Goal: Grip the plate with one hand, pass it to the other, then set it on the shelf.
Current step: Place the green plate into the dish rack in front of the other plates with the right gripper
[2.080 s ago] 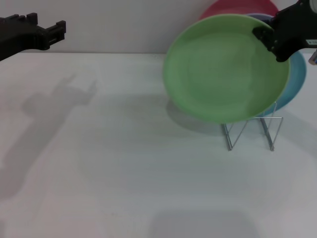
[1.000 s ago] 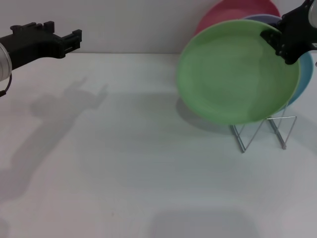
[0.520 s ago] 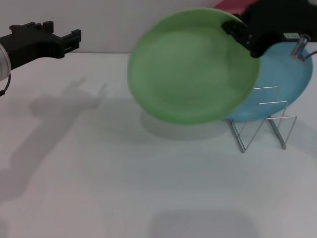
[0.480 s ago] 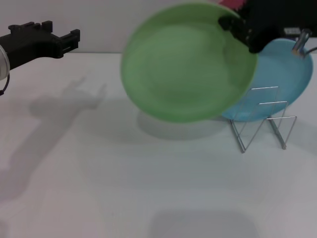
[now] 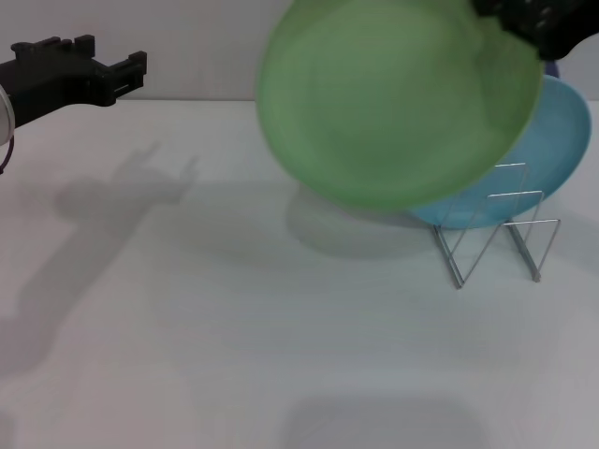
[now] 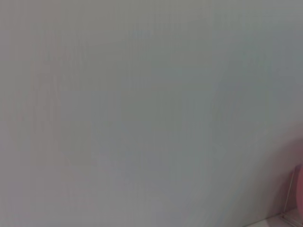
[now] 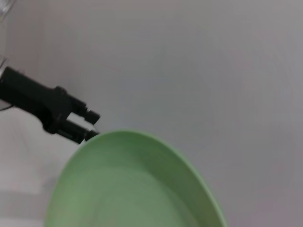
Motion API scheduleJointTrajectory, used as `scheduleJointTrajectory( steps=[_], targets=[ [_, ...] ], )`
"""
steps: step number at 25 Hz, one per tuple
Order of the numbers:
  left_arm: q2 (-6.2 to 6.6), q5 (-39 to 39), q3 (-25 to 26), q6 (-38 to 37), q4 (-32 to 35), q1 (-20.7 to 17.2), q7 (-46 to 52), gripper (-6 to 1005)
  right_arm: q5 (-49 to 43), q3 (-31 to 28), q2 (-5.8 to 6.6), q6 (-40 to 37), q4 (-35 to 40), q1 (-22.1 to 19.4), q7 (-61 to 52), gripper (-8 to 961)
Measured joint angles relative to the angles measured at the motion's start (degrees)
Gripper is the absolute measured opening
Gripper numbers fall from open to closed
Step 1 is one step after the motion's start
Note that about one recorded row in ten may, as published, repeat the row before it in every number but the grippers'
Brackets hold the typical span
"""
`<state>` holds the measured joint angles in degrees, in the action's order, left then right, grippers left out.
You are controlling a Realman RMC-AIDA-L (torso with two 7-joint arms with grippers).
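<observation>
Green plastic fills the upper middle and upper right of the head view: the plate (image 5: 398, 103) is held off the desk (image 5: 234, 327), face on and blurred, gripped at its upper right rim by the right gripper (image 5: 538, 23), whose fingers are closed on the rim at the top right corner of the frame. The left gripper (image 5: 117, 70) hangs at the upper left, well apart from the plate, fingers open with a visible gap — also seen from the right wrist view (image 7: 78, 123).

Risks, as judged from here:
- A one-point rim grasp on a broad plate invites swing or slip; fast travel would be the cause.
- The placing needs the closed right fingers to guide the plate into a slot; misalignment could knock the plate loose.
- The plate's lower right edge overlaps the turquoise plate (image 5: 552, 150) in this view; contact could disturb the rack.

Containers: the wire shelf (image 5: 491, 234), lower right, holds the turquoise plate upright in a rear slot. Front slots appear free.
</observation>
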<state>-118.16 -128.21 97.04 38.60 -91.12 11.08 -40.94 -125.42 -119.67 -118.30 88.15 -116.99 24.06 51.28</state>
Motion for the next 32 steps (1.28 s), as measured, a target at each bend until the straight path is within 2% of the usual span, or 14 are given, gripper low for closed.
scheduleJointTrajectory(
  steps=[2, 7, 13, 18, 25, 32],
  targets=[
    [0.01, 0.0, 0.0, 0.0, 0.2, 0.1, 0.0, 646, 0.3, -2.7, 0.4, 1.9, 0.0, 1.4, -0.8, 63],
    [0.03, 0.0, 0.4, -0.1, 0.6, 0.4, 0.0, 644, -4.3, -4.8, 2.98, 6.7, 0.5, 6.5, -4.6, 63],
    [0.03, 0.0, 0.5, -0.1, 0.6, 0.5, 0.0, 644, -13.6, -1.3, 4.3, 11.1, 0.7, 12.1, -4.3, 63],
    [-0.13, 0.3, 0.8, -0.6, 1.0, 0.2, 0.0, 645, -17.4, 2.1, 5.26, 11.9, 0.6, 15.1, -1.6, 63],
    [-0.21, 0.3, 0.8, -1.5, 1.6, 0.3, 0.4, 644, -23.3, 7.4, 5.64, 12.0, 0.6, 17.8, 4.9, 63],
    [-0.3, 0.7, 0.3, -2.7, 2.5, 0.5, 0.6, 644, -26.2, 11.8, 5.61, 11.9, 0.5, 18.4, 9.3, 62]
  ],
)
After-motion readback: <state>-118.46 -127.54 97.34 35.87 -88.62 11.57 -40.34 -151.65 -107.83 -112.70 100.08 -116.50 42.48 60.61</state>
